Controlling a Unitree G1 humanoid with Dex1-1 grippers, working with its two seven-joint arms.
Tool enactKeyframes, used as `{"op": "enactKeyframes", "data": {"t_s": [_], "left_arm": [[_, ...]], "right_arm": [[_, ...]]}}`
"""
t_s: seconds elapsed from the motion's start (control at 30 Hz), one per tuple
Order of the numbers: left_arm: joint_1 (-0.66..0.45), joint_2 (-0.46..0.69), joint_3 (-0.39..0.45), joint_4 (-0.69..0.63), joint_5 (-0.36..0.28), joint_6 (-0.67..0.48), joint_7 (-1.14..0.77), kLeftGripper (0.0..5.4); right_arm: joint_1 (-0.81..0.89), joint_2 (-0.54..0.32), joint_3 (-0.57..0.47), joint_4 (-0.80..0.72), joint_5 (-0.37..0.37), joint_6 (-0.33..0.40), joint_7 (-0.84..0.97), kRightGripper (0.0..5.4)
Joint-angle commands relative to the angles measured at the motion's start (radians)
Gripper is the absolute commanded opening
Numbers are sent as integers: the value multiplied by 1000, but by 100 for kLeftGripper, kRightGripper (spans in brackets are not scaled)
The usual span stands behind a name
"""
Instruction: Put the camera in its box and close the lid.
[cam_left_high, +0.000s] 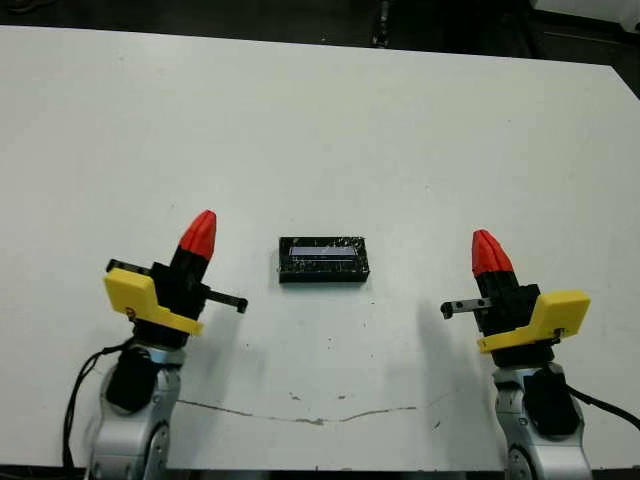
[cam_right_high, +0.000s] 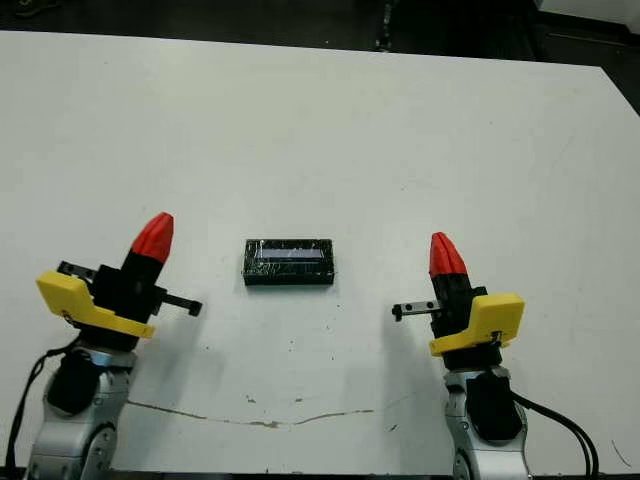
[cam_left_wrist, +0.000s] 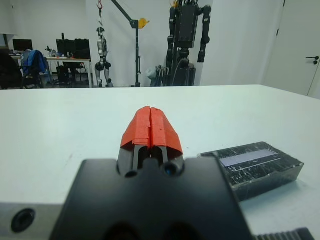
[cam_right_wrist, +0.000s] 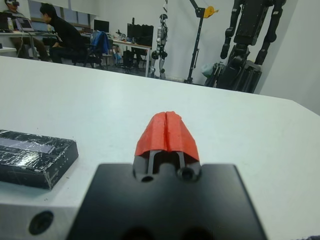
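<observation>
Both grippers, left gripper (cam_left_high: 203, 232) and right gripper (cam_left_high: 486, 250), hover pinched together and empty above the table (cam_left_high: 400, 130); between them, apart from each, lies the box (cam_left_high: 323, 270) with the lid (cam_left_high: 323, 251) on it.

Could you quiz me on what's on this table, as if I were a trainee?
1. True or false: the lid sits on the box.
2. Where does the box lie? A) under the left hand B) between the two hands, touching neither C) in the right hand
3. Fill in: both hands' red fingers are ____.

Key
1. True; the speckled lid with its pale stripe covers it, so no camera shows.
2. B.
3. Shut, with nothing in them.
</observation>
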Motion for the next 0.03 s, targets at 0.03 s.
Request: {"op": "enactKeyframes", "data": {"t_s": [0.03], "left_arm": [[5,1,-11,14,10,-1,10,1]], "right_arm": [[10,-2,-5,0,10,9,-3,0]]}}
